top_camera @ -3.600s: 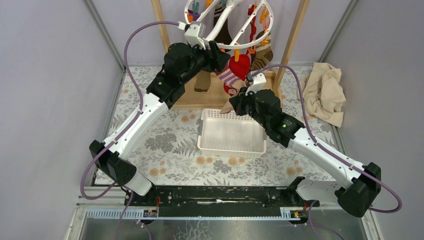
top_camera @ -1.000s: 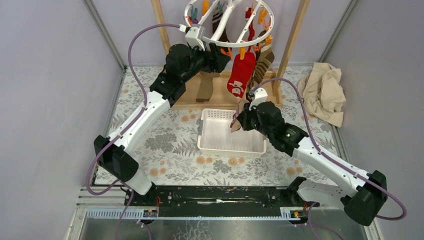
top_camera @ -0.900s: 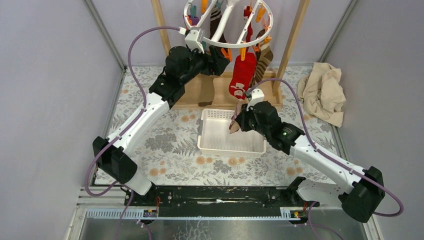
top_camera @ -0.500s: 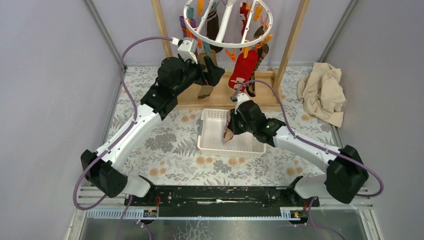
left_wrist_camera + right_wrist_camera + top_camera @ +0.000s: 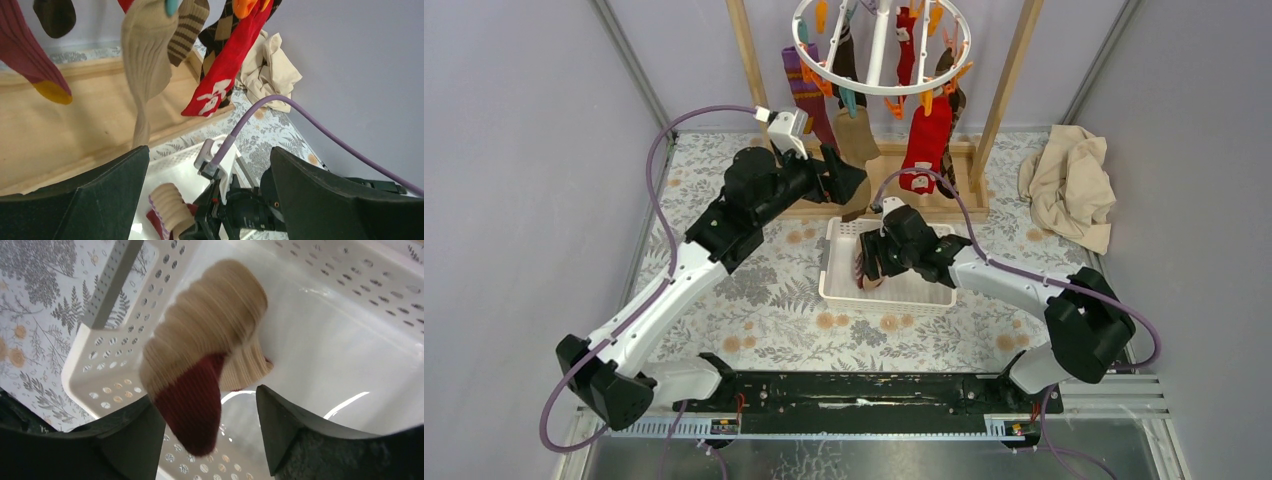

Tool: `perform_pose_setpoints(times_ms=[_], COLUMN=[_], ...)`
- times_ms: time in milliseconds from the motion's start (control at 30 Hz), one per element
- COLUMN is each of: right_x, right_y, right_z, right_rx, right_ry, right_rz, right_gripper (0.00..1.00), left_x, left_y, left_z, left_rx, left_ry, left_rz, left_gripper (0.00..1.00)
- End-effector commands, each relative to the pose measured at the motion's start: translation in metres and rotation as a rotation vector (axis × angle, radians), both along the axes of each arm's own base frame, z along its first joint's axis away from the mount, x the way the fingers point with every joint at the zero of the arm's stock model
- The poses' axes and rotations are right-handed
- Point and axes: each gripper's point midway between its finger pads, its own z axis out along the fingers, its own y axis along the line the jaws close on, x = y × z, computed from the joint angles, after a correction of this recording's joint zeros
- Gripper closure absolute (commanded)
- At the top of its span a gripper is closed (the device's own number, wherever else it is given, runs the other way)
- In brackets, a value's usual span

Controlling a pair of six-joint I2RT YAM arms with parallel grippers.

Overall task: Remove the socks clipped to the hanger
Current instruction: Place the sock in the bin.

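- Two jobs are on the go in the top view. The right gripper (image 5: 869,262) sits low over the white basket (image 5: 936,296) mid-frame, jaws apart, with the loose sock (image 5: 862,272) bunched right under it. The left gripper (image 5: 844,178) hovers just up and left of that, wide open and holding nothing.
- Top centre of the same view, the hanger (image 5: 880,50) hangs inside the wooden rack (image 5: 744,50) with plenty of socks (image 5: 924,140) clipped on, so I'd say the task is far from done. A beige cloth (image 5: 1069,185) lies at the right edge, well apart.
- In the left wrist view the jaws are spread to both lower corners with nothing between them. A ribbed tan sock (image 5: 145,55) and a red sock (image 5: 220,75) dangle in the upper half, and the basket shows bottom centre.
- My take for the next pull: grab one sock low on its body, then tug straight down so the clip lets go and the ring doesn't swing.
- In the right wrist view the jaws are parted and the loose sock, tan with a dark red toe, is blurred between them over the basket floor. It looks let go rather than pinched.
- I'd keep the gripper over the basket's middle until the sock is clear of the fingers, then lift.
- Basket contents: that sock, and I can't tell if anything lies under it.
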Motion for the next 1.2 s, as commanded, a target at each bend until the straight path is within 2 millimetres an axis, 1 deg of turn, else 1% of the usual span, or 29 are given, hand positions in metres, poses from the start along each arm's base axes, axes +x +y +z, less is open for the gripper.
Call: perform_pose_setpoints(times_ms=[0,33,67,267,367,433,533,600,667,700,800,867,933,1000,1067,1167], right_x=[-0.012,-0.015,-0.017,-0.026,-0.031,-0.037,-0.051,-0.061,-0.07,-0.073,-0.077,-0.079,-0.083,-0.089,-0.095,-0.112], right_y=[-0.015,-0.02,-0.023,-0.037,-0.035,-0.029,-0.018,-0.016,-0.017,-0.019,-0.025,-0.029,-0.033,-0.037,-0.042,-0.045], right_z=[0.007,0.009,0.012,0.025,0.027,0.031,0.034,0.031,0.029,0.031,0.041,0.05,0.058,0.065,0.069,0.069], right_rx=[-0.026,-0.029,-0.03,-0.014,0.003,0.051,0.142,0.158,0.161,0.166,0.187,0.21,0.237,0.283,0.328,0.354], right_ry=[-0.015,-0.021,-0.026,-0.03,-0.006,0.022,0.072,0.117,0.151,0.151,0.128,0.107,0.1,0.099,0.105,0.151], right_rz=[-0.009,-0.017,-0.023,-0.064,-0.066,-0.057,-0.023,-0.004,0.013,0.017,0.007,-0.006,-0.032,-0.054,-0.079,-0.056], right_gripper=[0.26,0.19,0.18,0.19,0.2,0.21,0.21,0.21,0.22,0.22,0.2,0.2,0.17,0.02,0.0,0.0], left_x=[-0.031,-0.037,-0.043,-0.065,-0.073,-0.079,-0.089,-0.097,-0.104,-0.107,-0.116,-0.121,-0.124,-0.128,-0.132,-0.137], left_y=[0.002,0.001,0.003,0.02,0.026,0.029,0.033,0.034,0.037,0.038,0.042,0.043,0.045,0.044,0.043,0.04], left_z=[0.001,-0.002,-0.006,-0.028,-0.034,-0.036,-0.035,-0.034,-0.034,-0.034,-0.036,-0.042,-0.052,-0.061,-0.073,-0.082], left_rx=[-0.039,-0.035,-0.029,-0.003,0.0,-0.007,-0.028,-0.034,-0.034,-0.034,-0.034,-0.028,-0.019,-0.021,-0.019,-0.015], left_ry=[0.035,0.042,0.052,0.1,0.115,0.122,0.127,0.135,0.142,0.145,0.158,0.169,0.191,0.218,0.249,0.278], left_rz=[-0.037,-0.042,-0.04,-0.015,-0.011,-0.01,-0.017,-0.032,-0.04,-0.045,-0.056,-0.069,-0.067,-0.078,-0.092,-0.12], left_gripper=[0.01,0.01,0.01,0.01,0.01,0.01,0.01,0.01,0.01,0.01,0.01,0.01,0.01,0.01,0.01,0.01])
